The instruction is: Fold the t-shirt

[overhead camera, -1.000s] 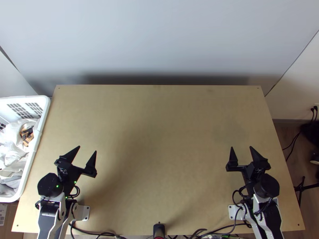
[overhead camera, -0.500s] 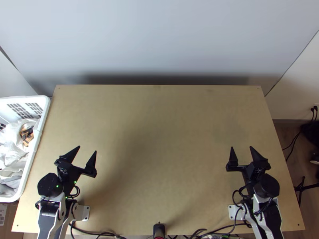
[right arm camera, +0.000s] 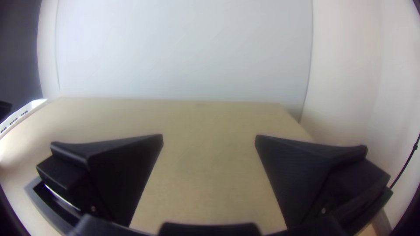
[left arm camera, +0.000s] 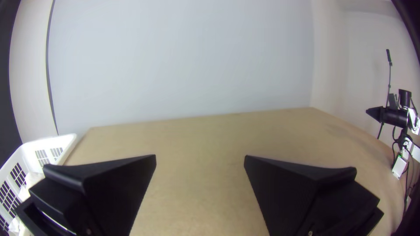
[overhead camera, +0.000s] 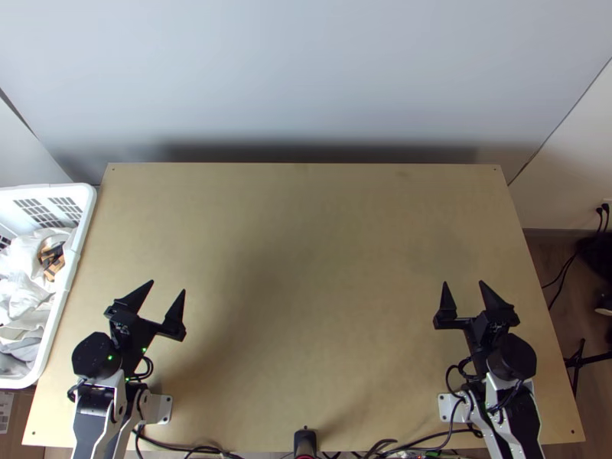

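Note:
My left gripper [overhead camera: 168, 285] stands open over the left front part of the wooden table [overhead camera: 306, 252], nothing between its fingers. In the left wrist view the left gripper [left arm camera: 200, 156] has its two black fingers wide apart. The right gripper [overhead camera: 463, 283] is held open over the right front part of the table; in its own wrist view the right gripper [right arm camera: 209, 135] has bare tabletop between its fingers. White and grey cloth [overhead camera: 23, 287] lies bunched in a basket left of the table; whether a t-shirt is among it, I cannot tell.
The white basket [overhead camera: 65, 287] stands against the table's left edge and also holds a small orange and black item [overhead camera: 52, 262]. Cables [overhead camera: 428, 444] run along the front edge near a dark post [overhead camera: 304, 442]. A pale wall [overhead camera: 306, 76] rises behind the table.

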Available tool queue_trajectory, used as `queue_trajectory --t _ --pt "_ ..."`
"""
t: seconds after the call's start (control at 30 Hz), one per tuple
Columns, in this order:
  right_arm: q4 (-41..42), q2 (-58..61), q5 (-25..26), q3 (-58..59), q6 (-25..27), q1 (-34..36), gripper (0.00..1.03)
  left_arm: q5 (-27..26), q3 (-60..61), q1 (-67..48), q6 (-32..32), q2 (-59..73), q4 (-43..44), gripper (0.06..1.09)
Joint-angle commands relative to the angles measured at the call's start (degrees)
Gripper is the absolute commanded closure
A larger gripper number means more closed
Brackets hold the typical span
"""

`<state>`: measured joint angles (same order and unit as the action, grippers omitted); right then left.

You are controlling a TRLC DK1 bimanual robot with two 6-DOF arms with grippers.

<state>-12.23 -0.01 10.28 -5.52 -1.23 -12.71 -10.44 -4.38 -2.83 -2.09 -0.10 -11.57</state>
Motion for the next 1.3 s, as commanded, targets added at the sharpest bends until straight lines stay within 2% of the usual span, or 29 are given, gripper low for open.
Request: queue_trajectory --t 0.0,0.6,0.77,0.87,0.97,1.07,1.27 --pt "0.01 0.01 0.00 -0.02 -0.08 0.05 0.05 -0.02 -0.01 0.02 -0.02 0.01 0.06 0.10" --pt "0.01 0.01 0.00 -0.02 -0.08 -2.06 0.05 -0.02 -0.01 -0.77 0.07 0.01 0.32 0.10" --pt "1.77 -0.08 -0.09 -0.11 0.27 -1.97 0.05 1.03 -0.10 -6.05 0.42 0.19 1.20 0.10" --pt "2.82 -0.08 -1.67 -0.37 0.09 -2.58 0.05 3.49 -0.19 -10.53 5.78 0.27 1.99 0.10" --pt "3.53 0.36 -1.93 -0.99 0.09 -2.06 0.05 4.81 -0.98 -12.99 8.06 0.27 2.08 0.10" --pt "3.53 3.70 -1.76 -3.53 0.71 -1.35 0.05 5.60 -1.95 -12.90 8.24 0.27 2.26 0.10" --pt "2.03 21.02 -1.85 -13.99 2.90 -1.35 0.05 6.22 -8.01 -12.90 7.45 7.48 2.26 0.10"
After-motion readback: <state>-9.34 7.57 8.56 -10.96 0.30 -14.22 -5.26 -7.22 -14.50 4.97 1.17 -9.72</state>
